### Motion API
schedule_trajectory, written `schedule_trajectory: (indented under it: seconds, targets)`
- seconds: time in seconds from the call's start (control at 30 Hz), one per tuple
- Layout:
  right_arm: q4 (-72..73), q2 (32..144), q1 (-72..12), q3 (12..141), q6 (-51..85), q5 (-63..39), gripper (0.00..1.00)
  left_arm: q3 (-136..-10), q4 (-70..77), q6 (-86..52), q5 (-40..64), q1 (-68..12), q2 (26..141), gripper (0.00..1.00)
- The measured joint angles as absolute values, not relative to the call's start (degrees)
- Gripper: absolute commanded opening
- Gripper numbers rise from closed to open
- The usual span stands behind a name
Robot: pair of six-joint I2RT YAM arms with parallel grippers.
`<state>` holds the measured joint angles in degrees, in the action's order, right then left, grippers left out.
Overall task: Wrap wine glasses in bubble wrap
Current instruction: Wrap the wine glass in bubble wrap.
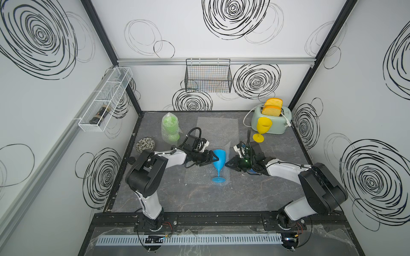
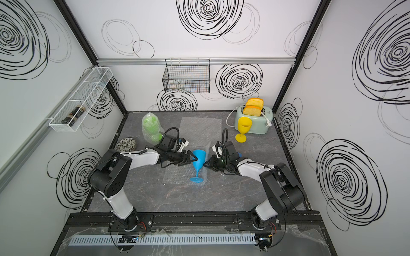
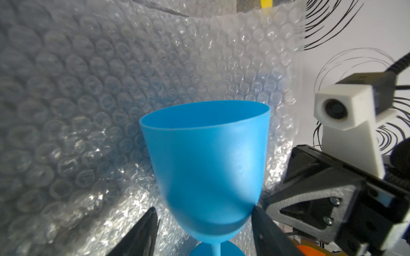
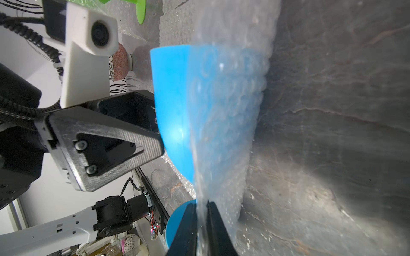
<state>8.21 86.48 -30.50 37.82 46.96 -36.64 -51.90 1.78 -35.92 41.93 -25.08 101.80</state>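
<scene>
Three opaque plastic stemmed goblets are counted: a lime green goblet (image 1: pixel 169 123), a blue goblet (image 1: pixel 218 161) and a yellow goblet (image 1: pixel 263 127). Three clear bubbled plastic sheets are found: a flat sheet (image 1: pixel 217 126), a sheet under the blue goblet (image 1: pixel 196 176) and a sheet round the green goblet (image 1: pixel 165 136). One mint-green toaster (image 1: pixel 269 127) is counted, with two yellow bread slices (image 1: pixel 271 107) in it. One patterned bowl (image 1: pixel 145 145), one dark bottle (image 1: pixel 99 114) and two wire baskets, a white basket (image 1: pixel 106 97) and a black basket (image 1: pixel 208 79), are also counted.

Grey marbled table (image 1: pixel 244 195): bubble wrap (image 1: pixel 217 126), yellow goblet (image 1: pixel 263 128), toaster (image 1: pixel 277 127), bowl (image 1: pixel 145 145).
</scene>
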Motion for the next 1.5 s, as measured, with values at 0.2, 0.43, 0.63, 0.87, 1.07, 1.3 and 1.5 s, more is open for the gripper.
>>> schedule_trajectory:
  seconds: [0.2,0.43,0.63,0.87,1.07,1.3,1.5]
  targets:
    - [5.58,86.46,-32.75,41.06,45.56,-35.31,0.12,-51.90,-0.49,-35.68,41.93,-24.95,100.84,0.78]
    - [4.93,87.66,-34.04,43.33,44.60,-34.85,0.10,-51.90,-0.34,-35.70,42.83,-24.62,99.61,0.81]
    - [4.56,89.49,-34.28,43.55,44.51,-34.54,0.11,-52.36,-0.38,-35.73,43.07,-24.58,99.70,0.82]
    - [3.84,90.91,-35.62,45.06,44.27,-34.35,0.12,-53.45,-0.40,-35.70,43.57,-24.75,100.33,0.85]
    - [3.44,91.35,-36.69,46.44,43.66,-34.15,0.15,-55.27,-1.54,-35.62,42.96,-24.91,101.69,0.83]
    - [3.07,91.79,-37.08,47.11,43.27,-34.11,0.18,-56.16,-3.07,-35.59,41.98,-25.17,103.59,0.71]
    - [1.83,91.74,-36.99,47.57,42.39,-34.20,0.28,-56.80,-3.05,-35.38,41.78,-25.17,103.68,0.63]
